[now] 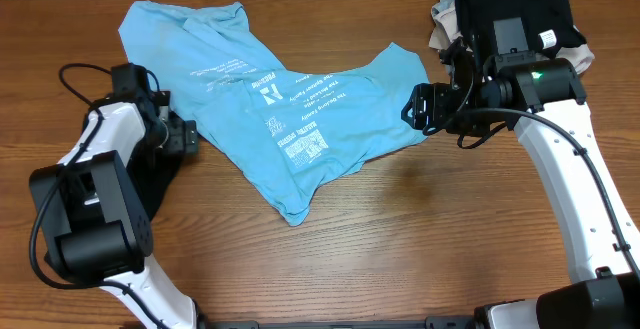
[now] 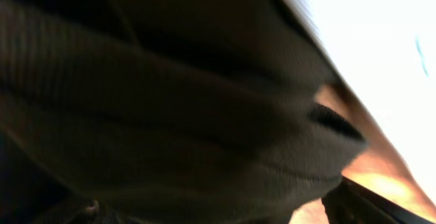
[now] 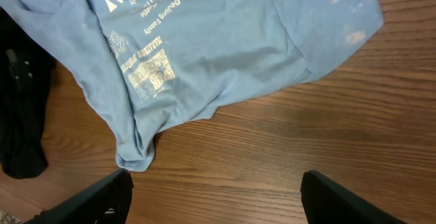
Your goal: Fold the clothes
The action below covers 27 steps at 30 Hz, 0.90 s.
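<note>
**Both arms open-handed beside a crumpled blue T-shirt**

The light-blue T-shirt (image 1: 290, 109) lies unfolded and rumpled in the middle of the wooden counter (image 1: 400, 239). Its white lettering faces up, one sleeve points toward the far left, and its lowest corner hangs toward the near edge.

The right gripper (image 1: 415, 107) hovers just beside the shirt's right sleeve. In the right wrist view its fingers (image 3: 95, 200) stand wide apart, with only bare wood between them. The shirt's hem lies just beyond them, not touched.

The left gripper (image 1: 188, 137) sits at the shirt's left edge, above a loose black garment (image 1: 163, 181) that lies heaped under the left arm. The left wrist view is filled by dark, blurred fabric pressed close to the lens. One finger (image 2: 371, 207) shows at the lower right corner. These fingers are spread to their widest, but the blur hides whether any cloth lies between them.

At the far right corner of the counter a folded black garment (image 1: 520, 4) with a small white label rests on top of a beige one (image 1: 445, 19). This stack is partly hidden behind the right arm.
</note>
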{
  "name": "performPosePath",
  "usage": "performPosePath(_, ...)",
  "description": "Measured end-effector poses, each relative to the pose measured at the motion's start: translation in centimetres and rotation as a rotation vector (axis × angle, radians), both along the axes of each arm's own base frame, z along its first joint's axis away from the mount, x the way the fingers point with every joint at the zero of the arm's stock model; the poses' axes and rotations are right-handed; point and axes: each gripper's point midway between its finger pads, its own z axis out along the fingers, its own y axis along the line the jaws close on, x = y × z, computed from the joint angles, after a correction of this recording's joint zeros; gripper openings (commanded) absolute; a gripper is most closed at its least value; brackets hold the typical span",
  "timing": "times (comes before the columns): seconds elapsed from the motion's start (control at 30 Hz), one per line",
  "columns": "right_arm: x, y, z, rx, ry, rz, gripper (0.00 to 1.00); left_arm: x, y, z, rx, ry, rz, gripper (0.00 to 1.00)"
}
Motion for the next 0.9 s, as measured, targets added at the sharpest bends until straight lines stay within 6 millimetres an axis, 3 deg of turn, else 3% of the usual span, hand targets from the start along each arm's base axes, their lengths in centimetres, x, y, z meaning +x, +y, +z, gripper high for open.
performPosePath(0.13,0.1,-0.1,0.0,-0.008,-0.004,-0.003,0.83,0.9,2.7,0.1,0.01,-0.057,0.07,1.0)
performPosePath(0.23,0.2,-0.1,0.0,-0.008,-0.01,-0.004,0.84,0.6,6.0,0.2,0.019,-0.079,0.149,1.0)
performPosePath(0.4,0.5,-0.1,0.1,-0.007,-0.022,-0.004,0.84,-2.0,12.0,0.3,0.024,-0.068,0.302,1.0)
performPosePath(0.5,0.9,-0.1,0.3,-0.005,-0.042,-0.004,0.84,-3.7,14.2,0.4,0.012,-0.036,0.368,1.0)
performPosePath(0.6,1.3,0.0,0.4,-0.002,-0.057,-0.005,0.84,-4.2,14.7,0.6,-0.013,-0.013,0.396,1.0)
performPosePath(0.7,1.4,0.0,0.5,-0.001,-0.061,-0.007,0.84,-3.3,13.6,1.7,-0.051,-0.005,0.403,0.99)
performPosePath(0.9,1.5,0.1,-0.1,-0.002,-0.042,-0.006,0.85,0.4,10.6,7.1,-0.077,-0.021,0.356,1.0)
